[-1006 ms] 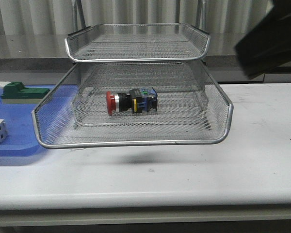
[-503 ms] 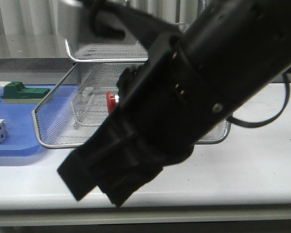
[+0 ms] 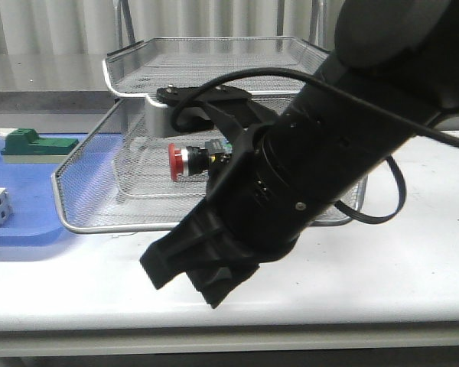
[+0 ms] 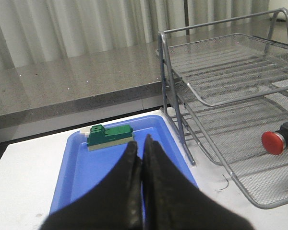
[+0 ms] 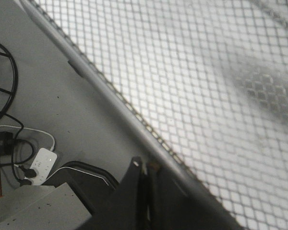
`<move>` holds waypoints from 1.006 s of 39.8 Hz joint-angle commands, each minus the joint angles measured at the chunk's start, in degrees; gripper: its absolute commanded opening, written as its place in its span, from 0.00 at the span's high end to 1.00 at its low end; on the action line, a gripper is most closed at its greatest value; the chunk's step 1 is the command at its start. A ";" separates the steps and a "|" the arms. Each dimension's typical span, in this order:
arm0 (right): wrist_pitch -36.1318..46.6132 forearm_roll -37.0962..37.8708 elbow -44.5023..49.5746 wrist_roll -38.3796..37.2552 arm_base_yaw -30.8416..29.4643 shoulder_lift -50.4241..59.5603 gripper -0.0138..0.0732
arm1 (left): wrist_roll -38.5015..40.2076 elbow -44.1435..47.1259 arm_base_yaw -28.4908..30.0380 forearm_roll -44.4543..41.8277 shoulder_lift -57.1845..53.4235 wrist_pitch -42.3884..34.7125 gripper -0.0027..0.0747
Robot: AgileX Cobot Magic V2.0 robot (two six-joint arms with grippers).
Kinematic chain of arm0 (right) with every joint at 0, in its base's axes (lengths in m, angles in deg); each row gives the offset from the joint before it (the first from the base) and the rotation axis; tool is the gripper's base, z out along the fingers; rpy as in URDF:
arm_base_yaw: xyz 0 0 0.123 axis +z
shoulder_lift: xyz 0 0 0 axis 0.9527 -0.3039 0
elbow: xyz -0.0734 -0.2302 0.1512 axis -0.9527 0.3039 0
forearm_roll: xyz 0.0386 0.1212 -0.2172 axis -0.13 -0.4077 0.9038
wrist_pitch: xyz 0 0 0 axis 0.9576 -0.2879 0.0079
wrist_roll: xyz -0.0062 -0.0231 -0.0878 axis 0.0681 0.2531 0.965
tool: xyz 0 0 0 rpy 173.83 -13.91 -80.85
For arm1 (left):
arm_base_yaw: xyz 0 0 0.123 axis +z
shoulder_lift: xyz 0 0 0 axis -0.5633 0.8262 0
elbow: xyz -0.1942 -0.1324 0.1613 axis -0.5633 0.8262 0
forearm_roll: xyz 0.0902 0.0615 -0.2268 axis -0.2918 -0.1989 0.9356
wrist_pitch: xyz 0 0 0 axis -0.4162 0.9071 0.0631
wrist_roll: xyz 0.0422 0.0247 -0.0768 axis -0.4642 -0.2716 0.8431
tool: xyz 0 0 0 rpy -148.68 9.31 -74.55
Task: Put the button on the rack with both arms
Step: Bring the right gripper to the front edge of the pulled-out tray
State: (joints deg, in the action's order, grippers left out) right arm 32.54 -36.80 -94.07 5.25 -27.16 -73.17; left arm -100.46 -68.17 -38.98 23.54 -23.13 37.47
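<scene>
Right claw [image 5: 144, 175] pinched closed, empty, beside rack [image 3: 214, 223] rim. Left claw [image 4: 142, 148] closed too, empty, over blue tray [image 4: 81, 172] on desk [image 3: 413, 245]. We see button [image 3: 190, 160] lying sideways in rack's lower tier. We think job isn't done yet.

A robotics lab: white table [image 3: 413, 252], grey curtains [image 4: 62, 28], floor cables [image 5: 5, 120].

The front view looks forward over the desk [image 3: 413, 252] at the rack [image 3: 214, 76], an arm [image 3: 329, 176] close before it. The left wrist view faces the same rack [image 4: 221, 72] from its side. The right wrist view sits very near mesh, probably the rack's.
</scene>
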 commanded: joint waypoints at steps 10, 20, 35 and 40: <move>2.63 0.68 -8.35 0.50 -4.61 -1.07 0.91 | 0.63 -1.40 0.17 1.00 0.70 -4.82 0.99; 0.66 1.52 -14.50 0.56 -6.93 -5.45 0.91 | 0.63 -1.40 0.17 1.00 0.70 -4.82 0.99; -3.48 1.70 -18.03 0.56 -7.80 -7.05 0.91 | 0.63 -1.40 0.17 1.00 0.70 -4.82 0.99; -3.03 3.14 -17.42 0.56 -6.30 -6.55 0.91 | 0.63 -1.40 0.17 1.00 0.70 -4.82 0.99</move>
State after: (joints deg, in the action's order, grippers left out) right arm 14.52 -36.32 -109.33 5.87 -31.93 -81.91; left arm -100.46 -68.17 -38.98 23.54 -23.13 37.47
